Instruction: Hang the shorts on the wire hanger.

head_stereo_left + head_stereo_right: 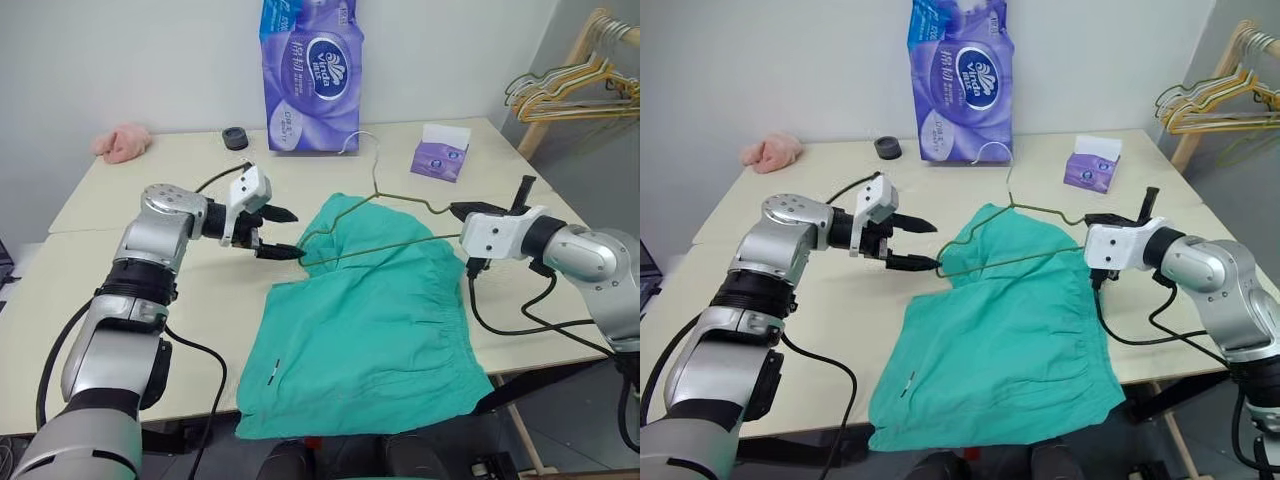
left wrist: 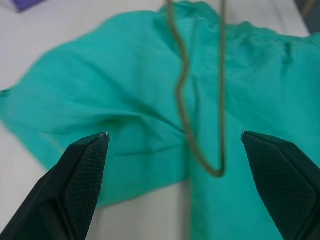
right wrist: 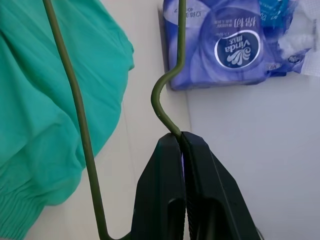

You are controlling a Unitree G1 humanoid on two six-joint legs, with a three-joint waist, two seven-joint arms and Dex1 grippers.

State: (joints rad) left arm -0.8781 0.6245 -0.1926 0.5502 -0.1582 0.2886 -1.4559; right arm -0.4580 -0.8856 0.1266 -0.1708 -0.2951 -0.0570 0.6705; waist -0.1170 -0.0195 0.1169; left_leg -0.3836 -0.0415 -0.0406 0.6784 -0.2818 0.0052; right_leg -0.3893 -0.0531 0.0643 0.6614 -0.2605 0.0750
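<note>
Shorts: hanger held above them

Teal-green soft cloth shorts (image 1: 365, 330) lie flat at the table's (image 1: 120, 215) front. Left gripper (image 1: 283, 233), spread wide, should pinch the free end of the thin olive-grey wire hanger (image 1: 390, 225); right gripper (image 1: 462, 212) pinches its wire. Pink fluffy cloth (image 1: 122, 142), purple tissue pack (image 1: 312, 70), tissue box (image 1: 440, 155) sit clear.

Bare table (image 1: 150, 330) on the robot's left; the shorts (image 1: 370, 330) cover the middle, the tissue pack (image 1: 310, 75) and tissue box (image 1: 440, 155) block the back.
</note>
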